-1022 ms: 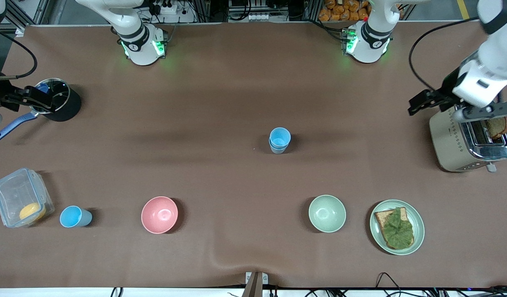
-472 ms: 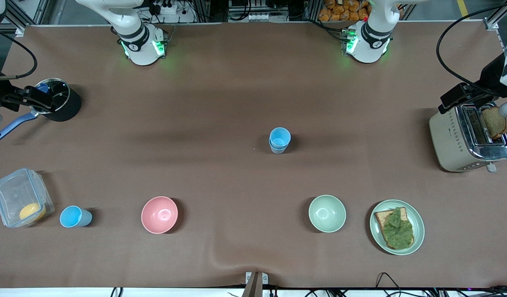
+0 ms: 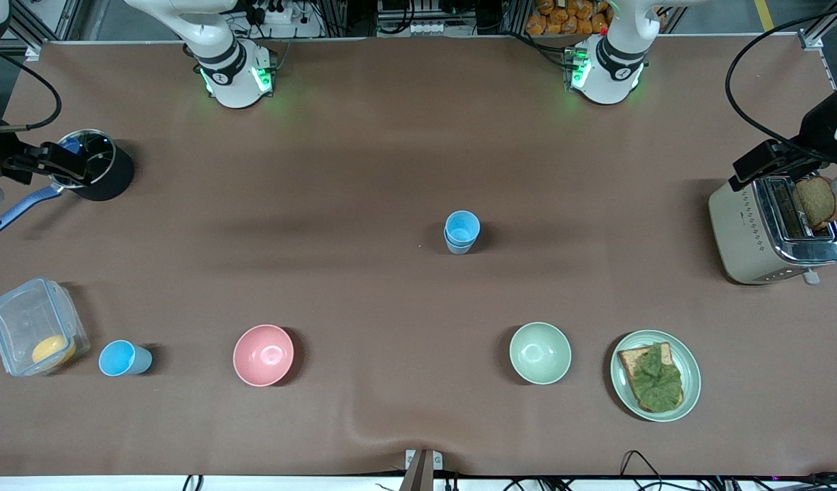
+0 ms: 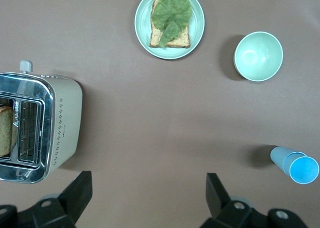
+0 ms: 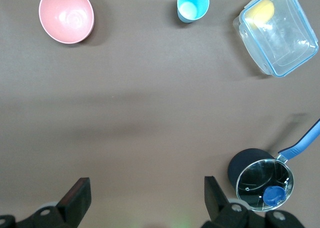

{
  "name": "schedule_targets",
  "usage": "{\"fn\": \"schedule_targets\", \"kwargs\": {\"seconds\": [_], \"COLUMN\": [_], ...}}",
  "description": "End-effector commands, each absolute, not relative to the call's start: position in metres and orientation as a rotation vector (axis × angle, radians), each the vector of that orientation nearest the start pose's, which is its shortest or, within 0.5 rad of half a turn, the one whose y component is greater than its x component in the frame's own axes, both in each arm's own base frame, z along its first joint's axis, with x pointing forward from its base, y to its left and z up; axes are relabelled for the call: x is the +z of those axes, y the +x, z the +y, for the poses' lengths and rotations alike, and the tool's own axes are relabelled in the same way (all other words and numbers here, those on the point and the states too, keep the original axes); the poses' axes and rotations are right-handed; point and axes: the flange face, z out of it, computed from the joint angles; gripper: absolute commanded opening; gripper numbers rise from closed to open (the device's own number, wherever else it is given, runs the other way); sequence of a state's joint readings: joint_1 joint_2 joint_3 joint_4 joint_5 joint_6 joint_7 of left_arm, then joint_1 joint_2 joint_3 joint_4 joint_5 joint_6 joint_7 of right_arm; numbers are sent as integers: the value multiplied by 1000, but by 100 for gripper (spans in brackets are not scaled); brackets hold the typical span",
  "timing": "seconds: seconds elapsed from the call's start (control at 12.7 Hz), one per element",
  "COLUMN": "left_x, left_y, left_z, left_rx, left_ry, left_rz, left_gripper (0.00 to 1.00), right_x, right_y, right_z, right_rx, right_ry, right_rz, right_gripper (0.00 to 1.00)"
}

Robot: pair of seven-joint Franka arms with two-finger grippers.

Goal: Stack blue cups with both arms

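Note:
Two blue cups [image 3: 461, 232] stand nested in the middle of the table, the brighter one inside the duller one; the left wrist view shows the same nested blue cups [image 4: 295, 166]. A single sky-blue cup [image 3: 123, 359] stands upright beside a clear container, toward the right arm's end; the right wrist view shows it too [image 5: 192, 4]. My left gripper [image 4: 148, 194] is open and empty, high over the toaster [image 3: 773, 232]. My right gripper [image 5: 146, 194] is open and empty, high beside the black pot [image 3: 95, 167]. Neither gripper is close to a cup.
A pink bowl [image 3: 263, 354], a pale green bowl [image 3: 540, 352] and a plate [image 3: 691, 368] with leaf-topped toast line the side nearer the front camera. The clear container [image 3: 33, 327] holds something yellow. A bread slice [image 3: 815, 202] sticks out of the toaster.
The left arm has drawn back toward its end of the table, mostly leaving the front view. The right arm and the cups have not moved.

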State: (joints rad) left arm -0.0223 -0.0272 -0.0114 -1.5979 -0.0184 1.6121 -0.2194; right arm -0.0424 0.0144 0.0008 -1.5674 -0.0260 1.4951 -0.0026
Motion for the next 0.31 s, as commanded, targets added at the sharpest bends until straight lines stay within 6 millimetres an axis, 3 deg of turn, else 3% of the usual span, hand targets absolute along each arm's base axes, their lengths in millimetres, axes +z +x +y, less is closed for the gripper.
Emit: {"fn": "schedule_targets", "kwargs": {"seconds": [0.0,0.24], "left_x": [639,638], "left_y": [550,550], "left_z": [-15,-16], "left_rx": [-61,-58], "left_ry": [-3139,-3138], "left_rz": [-311,-324], "left_gripper": [100,100], "right_x": [613,613], "right_y": [550,550], "right_z": [-31,-31], "right_rx": [141,144], "right_ry": [-3181,-3181], "right_rz": [59,59], "right_gripper": [100,100]}}
